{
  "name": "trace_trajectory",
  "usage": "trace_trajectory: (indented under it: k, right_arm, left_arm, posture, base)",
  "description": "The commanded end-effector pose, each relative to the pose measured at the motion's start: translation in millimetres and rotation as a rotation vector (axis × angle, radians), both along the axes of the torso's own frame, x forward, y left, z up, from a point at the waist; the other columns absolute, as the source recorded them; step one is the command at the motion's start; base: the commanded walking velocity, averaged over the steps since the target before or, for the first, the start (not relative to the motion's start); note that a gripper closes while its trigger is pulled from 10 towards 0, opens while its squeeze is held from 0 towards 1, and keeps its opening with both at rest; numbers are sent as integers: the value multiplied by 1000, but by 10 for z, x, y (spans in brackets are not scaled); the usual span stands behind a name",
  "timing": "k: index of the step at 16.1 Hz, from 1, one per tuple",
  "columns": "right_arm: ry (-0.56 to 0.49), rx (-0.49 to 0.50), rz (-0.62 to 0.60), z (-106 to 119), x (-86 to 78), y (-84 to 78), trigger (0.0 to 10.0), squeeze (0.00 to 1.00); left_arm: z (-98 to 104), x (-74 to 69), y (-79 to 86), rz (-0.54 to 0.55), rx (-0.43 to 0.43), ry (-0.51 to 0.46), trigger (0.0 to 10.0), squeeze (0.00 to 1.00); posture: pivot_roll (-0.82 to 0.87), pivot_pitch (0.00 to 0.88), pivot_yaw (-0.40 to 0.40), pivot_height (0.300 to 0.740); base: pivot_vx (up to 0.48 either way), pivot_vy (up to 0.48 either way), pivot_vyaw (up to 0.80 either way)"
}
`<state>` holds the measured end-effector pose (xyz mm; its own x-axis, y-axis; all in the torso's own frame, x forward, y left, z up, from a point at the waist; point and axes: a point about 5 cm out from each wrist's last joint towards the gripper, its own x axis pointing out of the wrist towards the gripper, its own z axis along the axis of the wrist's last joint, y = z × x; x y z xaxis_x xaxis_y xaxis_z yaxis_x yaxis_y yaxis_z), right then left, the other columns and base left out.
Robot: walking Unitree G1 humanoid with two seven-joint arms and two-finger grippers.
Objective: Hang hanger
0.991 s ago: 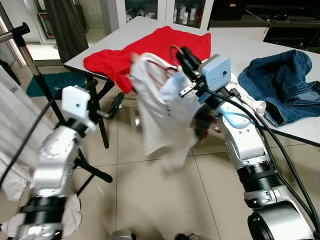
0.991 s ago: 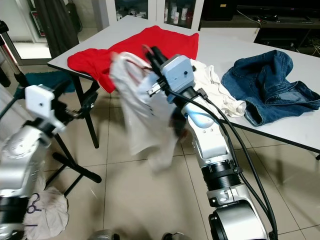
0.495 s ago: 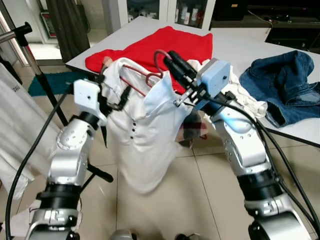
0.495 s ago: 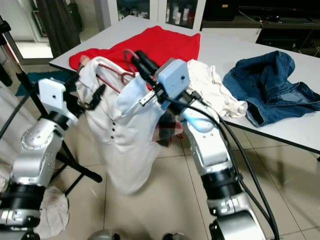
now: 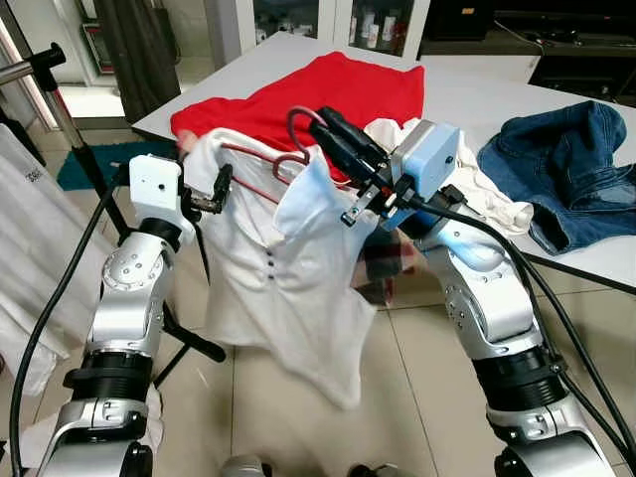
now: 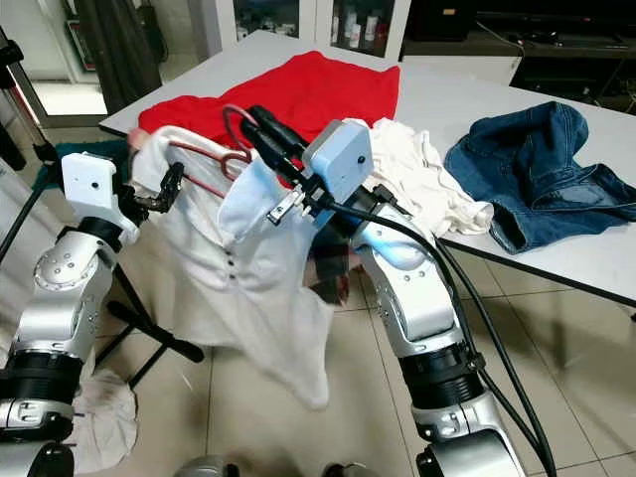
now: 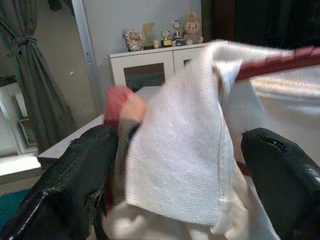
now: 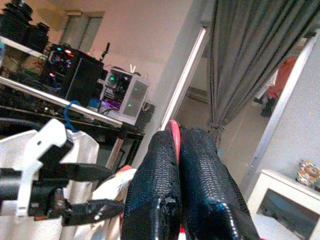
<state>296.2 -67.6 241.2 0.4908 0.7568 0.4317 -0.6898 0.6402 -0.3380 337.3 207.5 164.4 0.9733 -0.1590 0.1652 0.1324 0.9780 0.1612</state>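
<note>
Hanger and shirt swung further left since a moment ago
Right gripper point(image 5: 316, 125) pinches red hanger point(image 5: 260, 159) hook; left gripper point(image 5: 221, 188), fingers wide, straddles white shirt point(image 5: 283, 278) shoulder

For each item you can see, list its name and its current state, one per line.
Right gripper: shut on the red hanger's hook.
Left gripper: open, fingers either side of the shirt's shoulder.
Red hanger: held up, inside the shirt.
White shirt: draped on the hanger, hanging down.
Red garment: lying flat on the table.
Jeans: crumpled on the table.
</note>
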Motion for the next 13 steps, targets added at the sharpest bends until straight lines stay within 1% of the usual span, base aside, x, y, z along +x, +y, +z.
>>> trace_trajectory:
  k: [1,3,4,5,6,11,13]
  right_arm:
    - [-13,18,19,41,-40,7,0,133]
    - [-13,23,25,57,-47,3,0,133]
    - [-12,27,32,70,-57,0,0,133]
    - [-9,29,34,73,-57,-4,0,133]
    - [-5,31,34,72,-52,-11,0,133]
    - [17,59,45,101,-46,-52,0,129]
    - [38,84,62,119,-46,-77,0,133]
  left_arm:
    - [42,30,1,2,5,-7,10000,0]
    - [15,34,4,-1,7,5,9922,0]
    - [2,35,4,-8,5,11,6392,0]
    - [3,35,4,-13,0,9,784,0]
    - [7,30,2,-22,-5,4,0,0]
    - [0,5,41,-33,-5,-4,0,0]
    - [2,-7,56,-39,-8,-8,0,0]
  posture:
    - [71,0,-12,740]
    - [69,0,-10,740]
    - [68,0,-9,740]
    - [69,0,-9,740]
    - [69,0,-10,740]
    - [70,0,-10,740]
    - [71,0,-10,740]
  base:
    - [0,0,0]
    - [0,0,0]
    - [0,0,0]
    - [0,0,0]
    - [0,0,0]
    - [0,0,0]
    - [0,0,0]
